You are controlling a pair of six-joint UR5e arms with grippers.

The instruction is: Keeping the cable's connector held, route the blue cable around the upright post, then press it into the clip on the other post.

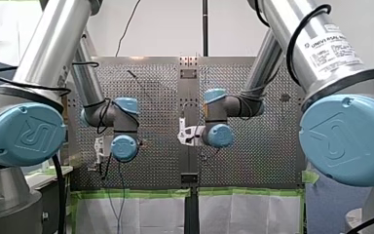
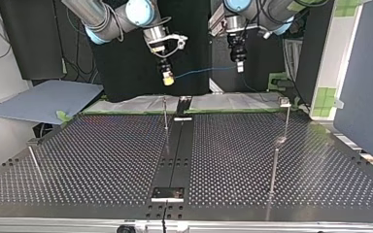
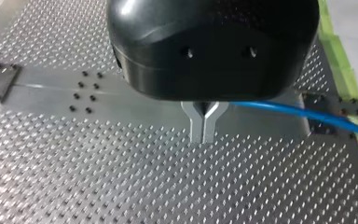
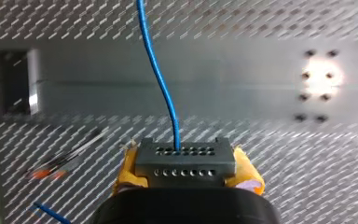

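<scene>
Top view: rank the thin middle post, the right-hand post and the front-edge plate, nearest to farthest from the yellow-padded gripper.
1. Thin middle post, just below my right gripper.
2. Right-hand post, at the view's right.
3. Front-edge plate, at the near edge.

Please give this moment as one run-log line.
right gripper: shut on connector | left gripper: shut on blue cable | posts: cable not routed yet

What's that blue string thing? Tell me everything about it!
It is a thin blue cable, smooth like plastic. One end plugs into a grey connector full of little holes, gripped by my right gripper with yellow pads. From there it hangs in the air across to my left gripper, whose metal fingers pinch it. It is not yet around the post.
</scene>
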